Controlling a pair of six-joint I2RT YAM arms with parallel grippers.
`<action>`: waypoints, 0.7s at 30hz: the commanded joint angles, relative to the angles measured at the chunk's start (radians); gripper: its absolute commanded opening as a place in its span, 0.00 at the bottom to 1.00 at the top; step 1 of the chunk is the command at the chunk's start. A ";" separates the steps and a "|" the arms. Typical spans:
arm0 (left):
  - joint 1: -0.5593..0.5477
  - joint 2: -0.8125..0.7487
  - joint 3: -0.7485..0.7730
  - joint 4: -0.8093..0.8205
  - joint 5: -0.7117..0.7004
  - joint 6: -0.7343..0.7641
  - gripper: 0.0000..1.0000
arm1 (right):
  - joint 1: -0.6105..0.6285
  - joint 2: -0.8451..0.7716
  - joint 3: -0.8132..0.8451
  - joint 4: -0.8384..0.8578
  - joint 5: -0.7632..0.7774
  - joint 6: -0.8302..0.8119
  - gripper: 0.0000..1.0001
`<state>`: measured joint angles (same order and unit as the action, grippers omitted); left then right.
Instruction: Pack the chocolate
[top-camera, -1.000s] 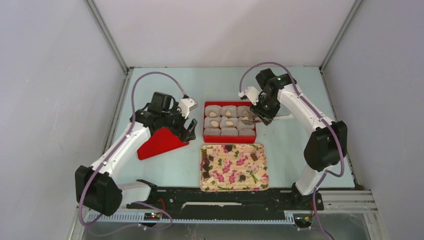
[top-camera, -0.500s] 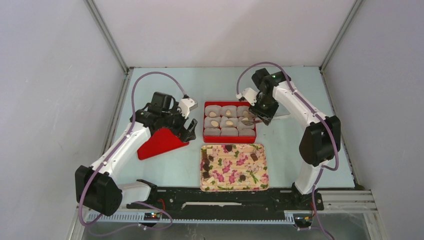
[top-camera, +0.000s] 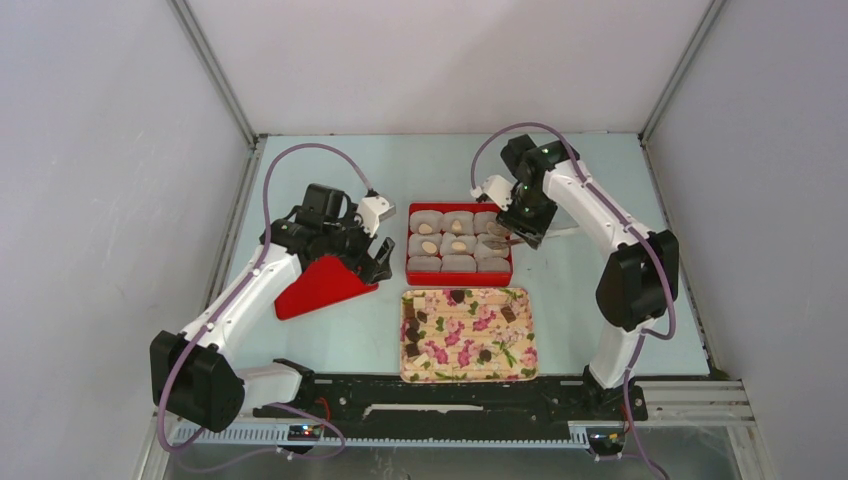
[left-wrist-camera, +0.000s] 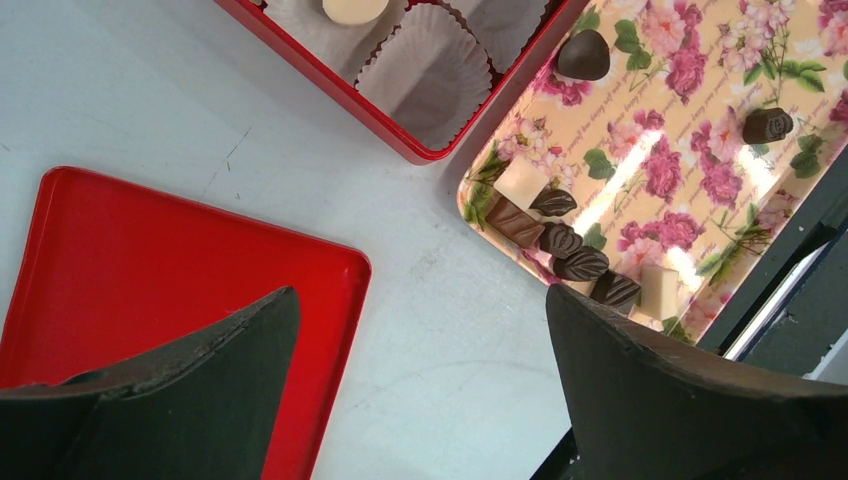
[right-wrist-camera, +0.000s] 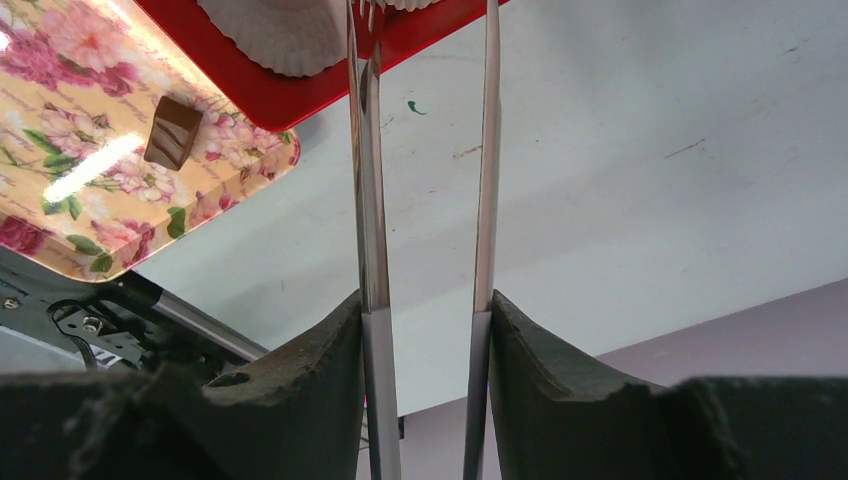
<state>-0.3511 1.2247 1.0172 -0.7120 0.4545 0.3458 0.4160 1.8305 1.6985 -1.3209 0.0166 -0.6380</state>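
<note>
The chocolate (left-wrist-camera: 583, 55) lies in two places. Dark and pale pieces are scattered on the flowered tray (top-camera: 470, 335) in the lower centre of the top view, many of them along its left edge. Several pale pieces sit in paper cups (top-camera: 458, 264) inside the red box (top-camera: 460, 279), just above the tray. The right hand (top-camera: 521, 232) is at the right edge of this box, up and to the right of the tray pieces. It is partly closed on metal tongs (right-wrist-camera: 370, 200), whose two blades stand apart. Their tips reach over the box, but I cannot tell if a piece is between them. The left hand (top-camera: 378, 258) is left of the box, over the red lid (top-camera: 310, 290) on the tabletop (top-camera: 330, 180). It is wide open and empty, and the tray pieces lie to its lower right.
</note>
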 joint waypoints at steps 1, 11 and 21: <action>-0.005 -0.021 -0.011 0.028 0.001 0.026 0.98 | 0.006 0.001 0.050 -0.018 0.017 -0.010 0.46; -0.005 0.010 -0.009 0.138 -0.101 -0.096 0.98 | -0.019 -0.097 0.063 0.059 -0.122 0.024 0.45; -0.055 0.235 0.101 0.223 -0.241 -0.431 0.89 | -0.101 -0.267 -0.137 0.315 -0.324 0.150 0.44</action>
<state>-0.3664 1.3350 1.0267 -0.4835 0.2558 0.0624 0.3351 1.6573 1.6127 -1.1439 -0.2222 -0.5549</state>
